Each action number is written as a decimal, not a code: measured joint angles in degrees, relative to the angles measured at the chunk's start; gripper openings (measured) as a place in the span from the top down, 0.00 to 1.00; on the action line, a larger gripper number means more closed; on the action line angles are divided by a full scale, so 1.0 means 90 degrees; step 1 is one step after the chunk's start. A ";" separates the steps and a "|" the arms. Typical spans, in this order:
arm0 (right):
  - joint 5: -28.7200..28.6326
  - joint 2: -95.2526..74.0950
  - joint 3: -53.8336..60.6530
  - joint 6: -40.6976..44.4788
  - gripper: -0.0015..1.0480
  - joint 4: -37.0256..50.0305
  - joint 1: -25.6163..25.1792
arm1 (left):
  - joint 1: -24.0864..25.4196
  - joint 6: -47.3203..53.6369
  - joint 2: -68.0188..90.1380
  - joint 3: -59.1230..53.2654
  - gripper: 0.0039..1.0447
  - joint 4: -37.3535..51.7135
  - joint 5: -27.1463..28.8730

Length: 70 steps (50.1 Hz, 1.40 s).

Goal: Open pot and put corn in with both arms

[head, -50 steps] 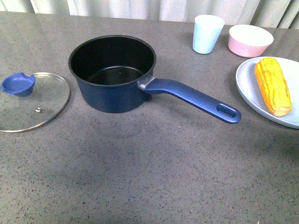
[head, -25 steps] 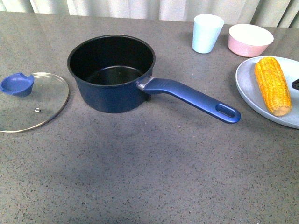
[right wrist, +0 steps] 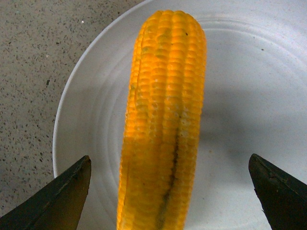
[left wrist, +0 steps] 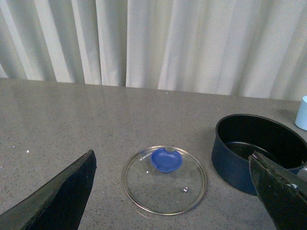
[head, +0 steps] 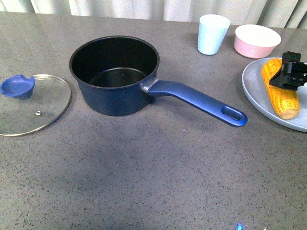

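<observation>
- Right wrist view: the corn (right wrist: 165, 124) lies lengthwise on the pale plate (right wrist: 240, 96). My right claw (right wrist: 170, 196) is spread wide with one finger on either side of the corn, neither touching it.
- Front view: the plate sits at the right edge of the table (head: 144, 182), with that claw hovering over the corn.
- The pot (head: 115, 98) stands uncovered and empty mid-table. Its handle (head: 196, 100) points toward the plate, ending short of it.
- The glass lid (head: 38, 103) lies flat left of the pot.
- Left wrist view: my left claw (left wrist: 170, 191) gapes, holding nothing, short of the lid.
- A cup (head: 212, 34) and a pink bowl (head: 256, 40) stand behind the plate.
</observation>
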<state>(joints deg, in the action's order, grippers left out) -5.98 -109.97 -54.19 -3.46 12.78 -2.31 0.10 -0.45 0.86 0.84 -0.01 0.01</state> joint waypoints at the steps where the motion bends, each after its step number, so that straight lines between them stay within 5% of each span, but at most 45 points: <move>1: 0.0012 -0.0044 -0.0049 -0.0005 0.09 -0.0005 0.0017 | 0.0000 0.0000 0.0000 0.0000 0.08 0.0000 0.0000; 11: 0.0175 -0.0311 -0.0260 -0.0024 0.13 -0.0022 0.0168 | 0.0000 0.0000 0.0000 0.0000 0.08 0.0000 0.0000; 26: 0.0265 -0.0542 -0.0279 -0.0032 0.61 -0.0100 0.0233 | 0.0000 0.0000 0.0000 0.0000 0.08 0.0000 0.0000; 35: -0.0049 -0.0124 -0.0029 -0.0044 0.78 -0.0107 0.0160 | 0.0000 0.0000 0.0000 0.0000 0.08 0.0000 0.0000; 45: -0.0442 0.1263 0.0000 -0.0151 0.80 -0.0515 0.0498 | 0.0000 0.0000 0.0000 0.0000 0.08 0.0000 0.0000; 70: -0.0578 0.0401 -0.1933 -0.0328 0.78 -0.1180 0.3213 | 0.0000 0.0000 0.0000 0.0000 0.08 0.0000 0.0000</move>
<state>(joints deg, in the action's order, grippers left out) -11.18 -106.37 -71.59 -6.42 2.15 26.61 0.10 -0.45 0.86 0.84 -0.01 0.01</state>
